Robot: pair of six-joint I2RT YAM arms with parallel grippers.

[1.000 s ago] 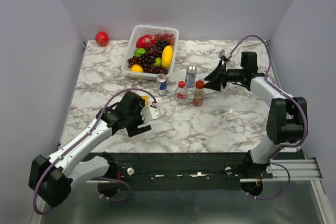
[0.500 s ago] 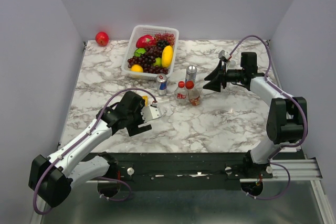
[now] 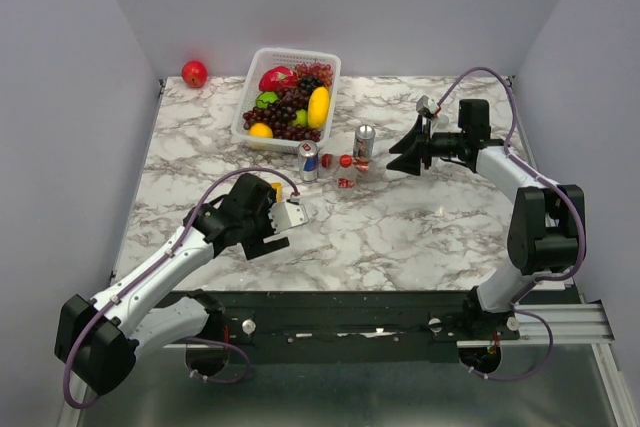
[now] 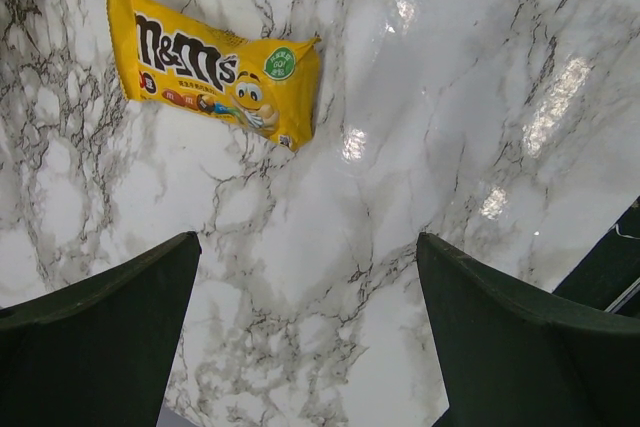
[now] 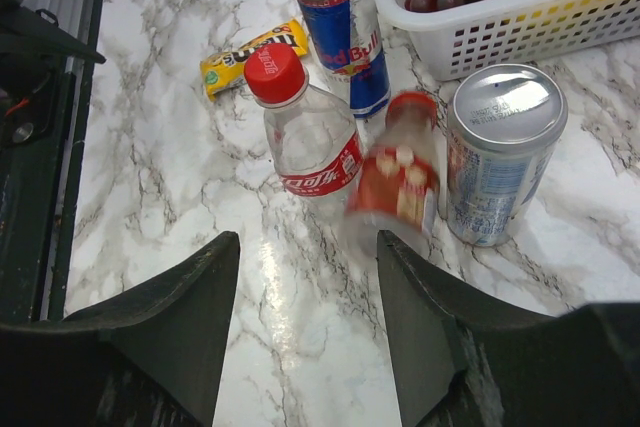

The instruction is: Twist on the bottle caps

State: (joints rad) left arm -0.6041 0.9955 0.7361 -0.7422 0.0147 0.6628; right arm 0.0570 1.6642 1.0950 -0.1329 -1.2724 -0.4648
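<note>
Two short clear bottles with red labels are mid-table in front of the cans. One bottle (image 3: pixel 344 182) (image 5: pixel 315 152) wears a red cap (image 5: pixel 275 73) (image 3: pixel 327 160). The other bottle (image 3: pixel 364 169) (image 5: pixel 400 182) is motion-blurred, leans on the silver can, and has a red cap (image 5: pixel 411 104) (image 3: pixel 346 160). My right gripper (image 3: pixel 396 159) (image 5: pixel 308 242) is open and empty, just right of them. My left gripper (image 3: pixel 290 217) (image 4: pixel 308 242) is open and empty over bare marble. The taller colourless bottle and the whitish cap are out of view.
A silver-blue can (image 3: pixel 364 140) (image 5: pixel 503 152) and a Red Bull can (image 3: pixel 309 159) (image 5: pixel 345 27) stand behind the bottles. A yellow M&M's packet (image 4: pixel 215 62) (image 5: pixel 250 52) lies near my left gripper. A white fruit basket (image 3: pixel 252 97) is at the back; a red apple (image 3: pixel 194 73) is at the far left.
The two red-labelled bottles stood upright a second ago; the right one slid left and has toppled toward the cans. The arms have barely moved.
</note>
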